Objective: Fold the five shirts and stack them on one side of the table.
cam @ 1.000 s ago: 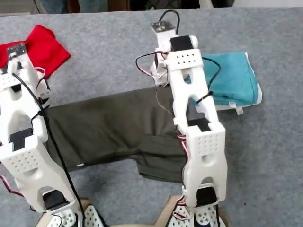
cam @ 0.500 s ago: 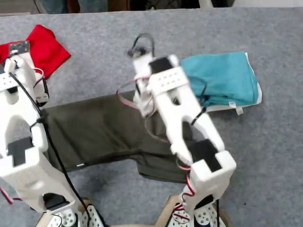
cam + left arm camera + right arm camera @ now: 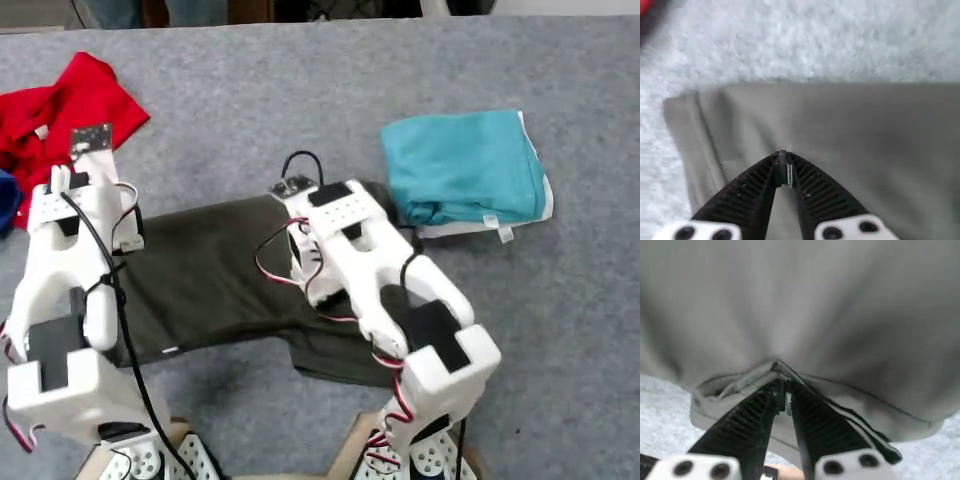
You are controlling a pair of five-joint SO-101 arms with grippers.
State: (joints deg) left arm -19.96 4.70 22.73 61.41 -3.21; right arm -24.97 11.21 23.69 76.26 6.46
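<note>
The olive-green cotton shirt (image 3: pixel 220 275) lies spread across the middle of the grey felt-covered table (image 3: pixel 250 90). The left gripper (image 3: pixel 783 160) is closed, just over the cloth near its 9 o'clock edge. The right gripper (image 3: pixel 783 389) is shut at a bunched fold near the garment's lower edge. A folded teal shirt (image 3: pixel 460 165) rests at 2 o'clock, a crumpled red shirt (image 3: pixel 85 95) at 10 o'clock

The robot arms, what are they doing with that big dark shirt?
They are folding it. The left gripper and the right gripper are each shut at the dark green shirt, spread on the grey table. A teal shirt lies folded at one side; a red shirt sits crumpled at the other, not yet folded.
</note>
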